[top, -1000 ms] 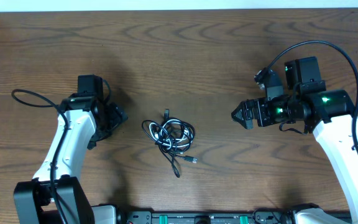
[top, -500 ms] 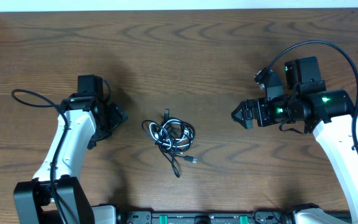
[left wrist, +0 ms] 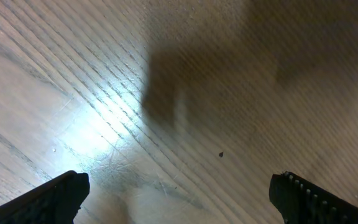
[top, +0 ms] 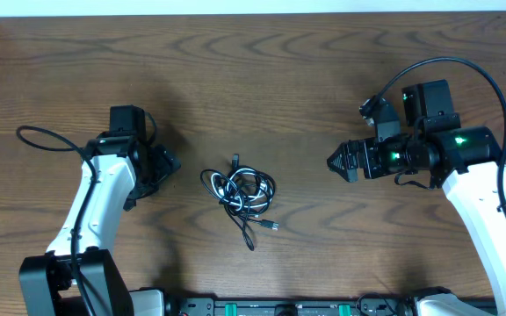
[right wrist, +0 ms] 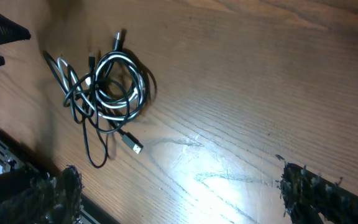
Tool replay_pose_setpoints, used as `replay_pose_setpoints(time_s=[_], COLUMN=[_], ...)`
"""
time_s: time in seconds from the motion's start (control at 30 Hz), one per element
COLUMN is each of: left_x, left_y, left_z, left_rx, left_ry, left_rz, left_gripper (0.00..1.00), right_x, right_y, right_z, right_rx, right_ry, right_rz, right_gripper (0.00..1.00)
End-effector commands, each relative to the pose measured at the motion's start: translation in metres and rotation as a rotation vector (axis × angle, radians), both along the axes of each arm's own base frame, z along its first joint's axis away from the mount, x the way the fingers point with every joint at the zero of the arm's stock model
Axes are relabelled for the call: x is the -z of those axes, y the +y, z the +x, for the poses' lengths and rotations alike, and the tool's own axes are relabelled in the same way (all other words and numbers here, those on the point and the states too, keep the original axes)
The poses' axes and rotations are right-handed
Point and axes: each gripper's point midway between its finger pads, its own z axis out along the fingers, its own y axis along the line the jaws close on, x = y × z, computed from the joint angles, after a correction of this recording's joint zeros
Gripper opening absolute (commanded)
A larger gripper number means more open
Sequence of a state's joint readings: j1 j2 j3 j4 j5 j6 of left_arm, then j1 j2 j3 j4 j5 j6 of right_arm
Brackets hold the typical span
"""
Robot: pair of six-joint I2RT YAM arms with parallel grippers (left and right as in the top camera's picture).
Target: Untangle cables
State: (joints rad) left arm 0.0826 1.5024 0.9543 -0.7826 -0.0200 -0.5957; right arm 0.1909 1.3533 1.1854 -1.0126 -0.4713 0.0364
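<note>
Wood table (top: 279,79), cables (top: 242,191) knotted at centre. Left gripper (top: 167,163) at nine o'clock, right gripper (top: 334,163) at three; both gape empty, probably flanking to pull apart.

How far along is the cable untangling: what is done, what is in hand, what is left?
Done: nothing; the cables lie in one tangled bundle, black cords looped with a white one. In hand: nothing; the left pincer and right pincer stand open, either side, apart from it. Left: the whole separating.
</note>
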Motion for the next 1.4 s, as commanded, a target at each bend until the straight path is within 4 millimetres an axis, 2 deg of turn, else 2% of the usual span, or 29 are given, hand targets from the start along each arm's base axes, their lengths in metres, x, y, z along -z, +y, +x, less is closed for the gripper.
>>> replay_pose_setpoints(time_s=[0.0,0.53,0.73,0.93,1.07,1.37], left_x=[0.001,0.000,-0.002,-0.002,-0.004,-0.004], left_y=[-0.001,-0.003,-0.027,-0.032,-0.043,-0.043], left_z=[-0.001,0.006,0.017,0.019,0.022,0.022], left_rx=[-0.007,0.031,0.166,0.196,0.259,0.259], left_ry=[0.003,-0.022,-0.063,-0.070,-0.089,-0.089], left_rz=[-0.010,-0.009,-0.080,-0.083,-0.130,-0.134], left_gripper=[0.98,0.98,0.98,0.98,0.98,0.98], right_x=[-0.004,-0.004,-0.004,-0.004,-0.004,-0.004], right_y=[0.002,0.002,0.002,0.002,0.002,0.002], right_z=[0.003,0.003,0.003,0.003,0.003,0.003], right_rx=[-0.010,-0.010,-0.010,-0.010,-0.010,-0.010], right_ry=[-0.015,-0.015,-0.015,-0.015,-0.015,-0.015], right_rz=[0.001,0.001,0.001,0.001,0.001,0.001], right_gripper=[0.99,0.99,0.99,0.99,0.99,0.99])
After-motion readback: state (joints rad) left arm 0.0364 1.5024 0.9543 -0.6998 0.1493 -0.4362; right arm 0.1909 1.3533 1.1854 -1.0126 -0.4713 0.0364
